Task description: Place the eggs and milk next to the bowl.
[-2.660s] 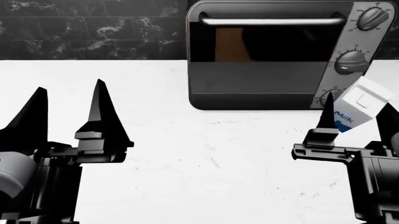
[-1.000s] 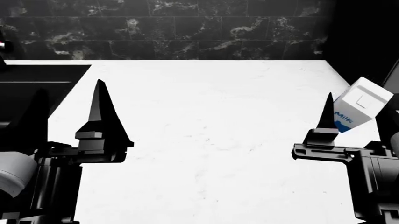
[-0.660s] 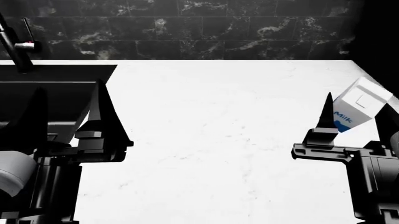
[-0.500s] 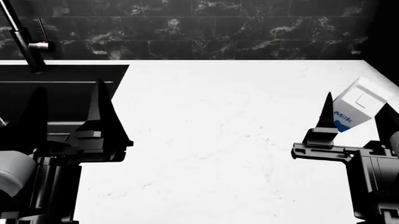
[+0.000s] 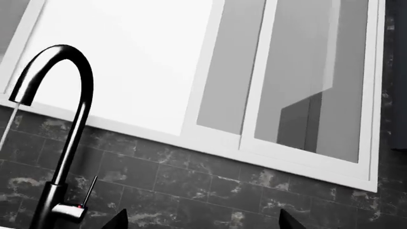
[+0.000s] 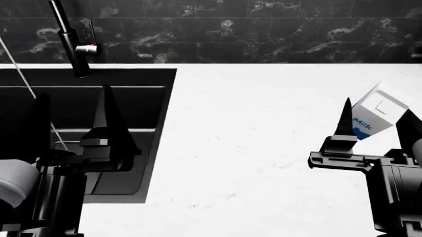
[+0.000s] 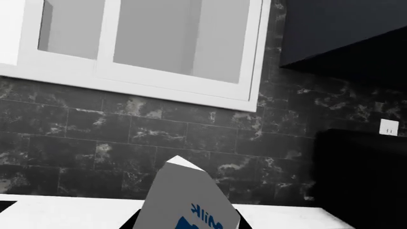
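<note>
Head view, far left: left gripper (image 6: 71, 116) raised at lower left, its two black pointed fingers (image 6: 108, 121) standing well apart with nothing between them. Behind it, a dark sink basin (image 6: 142, 123) set into the white countertop (image 6: 264, 148), filling the left part of the frame. A black gooseneck faucet (image 6: 71, 42) stands at the sink's back edge, upper left, with a thin stream of water (image 6: 29, 86) slanting down into the basin (the stream also shows at the spout in the left wrist view).

Middle: bare white counter with faint specks, black marbled tile backsplash (image 6: 264, 29) along the top.

Right edge: right gripper (image 6: 377, 129) clamped on the milk carton (image 6: 377, 116). Carton is held tilted, gable top leaning to the upper right, blue "Milk" lettering facing the camera, lifted off the counter.

Right wrist view: carton's gable (image 7: 188, 198) at bottom centre, lettering seen reversed; a white-framed window (image 7: 146, 47) above the tiles, a dark cabinet (image 7: 343, 33) upper right, a wall outlet (image 7: 388, 127) at right.

Left wrist view: faucet (image 5: 60, 138) at left, window (image 5: 254, 81) across the upper frame.
</note>
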{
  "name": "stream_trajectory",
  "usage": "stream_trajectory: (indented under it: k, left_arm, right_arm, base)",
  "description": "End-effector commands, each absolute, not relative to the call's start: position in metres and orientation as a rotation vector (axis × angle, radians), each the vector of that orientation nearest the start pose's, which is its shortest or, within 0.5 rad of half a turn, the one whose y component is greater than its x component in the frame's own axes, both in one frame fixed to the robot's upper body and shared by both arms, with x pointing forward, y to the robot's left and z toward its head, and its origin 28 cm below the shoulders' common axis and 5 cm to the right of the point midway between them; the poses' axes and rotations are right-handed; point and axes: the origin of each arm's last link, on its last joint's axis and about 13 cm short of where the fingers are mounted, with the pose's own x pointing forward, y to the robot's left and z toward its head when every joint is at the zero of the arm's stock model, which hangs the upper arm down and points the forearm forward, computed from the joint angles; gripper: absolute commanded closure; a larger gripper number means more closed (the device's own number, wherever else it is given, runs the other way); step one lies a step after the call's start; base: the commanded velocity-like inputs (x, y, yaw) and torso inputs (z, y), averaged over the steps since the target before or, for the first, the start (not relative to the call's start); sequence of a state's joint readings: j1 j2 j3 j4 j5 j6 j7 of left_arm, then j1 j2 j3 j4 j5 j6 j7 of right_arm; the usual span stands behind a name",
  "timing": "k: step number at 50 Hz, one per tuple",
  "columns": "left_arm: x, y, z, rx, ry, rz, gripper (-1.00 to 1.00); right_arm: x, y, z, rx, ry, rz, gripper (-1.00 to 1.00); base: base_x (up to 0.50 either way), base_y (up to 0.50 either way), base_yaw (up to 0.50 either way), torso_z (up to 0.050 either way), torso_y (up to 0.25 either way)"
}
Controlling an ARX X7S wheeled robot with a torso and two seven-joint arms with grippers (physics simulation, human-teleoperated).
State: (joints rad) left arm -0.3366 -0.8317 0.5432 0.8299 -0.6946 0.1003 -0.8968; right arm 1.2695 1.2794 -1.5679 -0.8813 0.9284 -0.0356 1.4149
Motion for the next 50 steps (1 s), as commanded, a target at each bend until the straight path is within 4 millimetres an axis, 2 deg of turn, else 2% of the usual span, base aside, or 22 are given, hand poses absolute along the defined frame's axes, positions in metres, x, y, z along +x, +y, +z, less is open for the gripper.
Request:
stream_trajectory:
  k: [1,50]
  left_arm:
    - [0.1688,0.2107,0.2027,-0.256,-0.56,-0.08,-1.0]
    - [0.169,0.2113,0.2025,-0.256,-0.561,-0.077,-1.0]
  right_arm:
    - [0.1636,-0.1318,0.2287,-0.159,-0.432,-0.204,1.0]
    - [0.1626,-0.1313,0.2288,-0.165,-0.437,-0.196,1.0]
  base:
    - [0.0,0.44,0.0,0.0,0.0]
    - [0.0,0.44,0.0,0.001,0.001]
